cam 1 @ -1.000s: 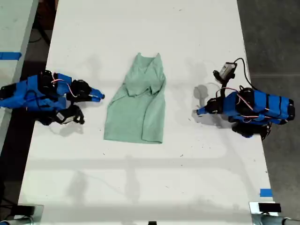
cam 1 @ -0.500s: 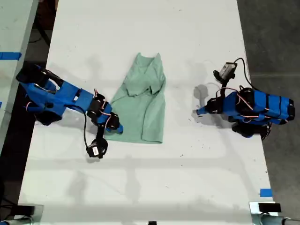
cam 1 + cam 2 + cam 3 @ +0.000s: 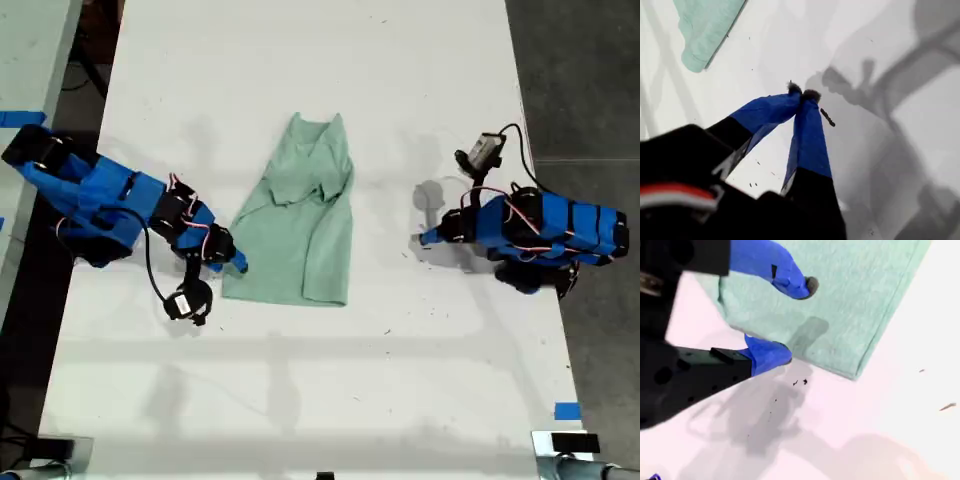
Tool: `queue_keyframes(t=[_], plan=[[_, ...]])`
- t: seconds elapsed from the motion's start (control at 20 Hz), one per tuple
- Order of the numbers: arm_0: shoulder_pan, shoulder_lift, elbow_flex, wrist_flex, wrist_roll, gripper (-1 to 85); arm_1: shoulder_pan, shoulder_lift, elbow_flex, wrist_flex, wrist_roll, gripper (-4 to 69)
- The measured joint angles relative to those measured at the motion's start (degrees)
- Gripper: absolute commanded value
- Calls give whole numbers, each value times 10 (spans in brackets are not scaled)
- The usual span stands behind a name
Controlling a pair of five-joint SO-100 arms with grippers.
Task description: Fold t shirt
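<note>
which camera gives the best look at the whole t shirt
The exterior view: the t shirt lies fully visible, partly folded. The second wrist view shows only a hem corner beside my second gripper; the first wrist view catches just one edge.

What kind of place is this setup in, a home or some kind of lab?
Probably a robotics lab or workshop, not a home. Two blue arms sit at opposite edges of a plain white table, with only a mint t shirt laid out between them. Blue tape marks the table edge, and bare grey floor surrounds it.
</note>
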Motion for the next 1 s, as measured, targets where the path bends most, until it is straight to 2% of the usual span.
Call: queue_keyframes(t=[0.1, 0.25, 0.4, 0.45, 0.6, 0.8, 0.9, 1.0], plan=[[-2, 3, 57, -39, -4, 172, 0, 0, 0, 0, 0, 12], [-28, -49, 103, -132, -5, 175, 0, 0, 0, 0, 0, 12], [-36, -134, 77, -168, 6, 157, 0, 0, 0, 0, 0, 12], [-37, -153, 62, -169, 11, 142, 0, 0, 0, 0, 0, 12], [-38, -178, 36, -173, 24, -3, 0, 0, 0, 0, 0, 12], [-38, -188, 14, -151, 29, -3, 0, 0, 0, 0, 0, 12], [-39, -190, -24, -91, 29, -3, 0, 0, 0, 0, 0, 12], [-39, -190, -64, -1, 24, -3, 0, 0, 0, 0, 0, 12]])
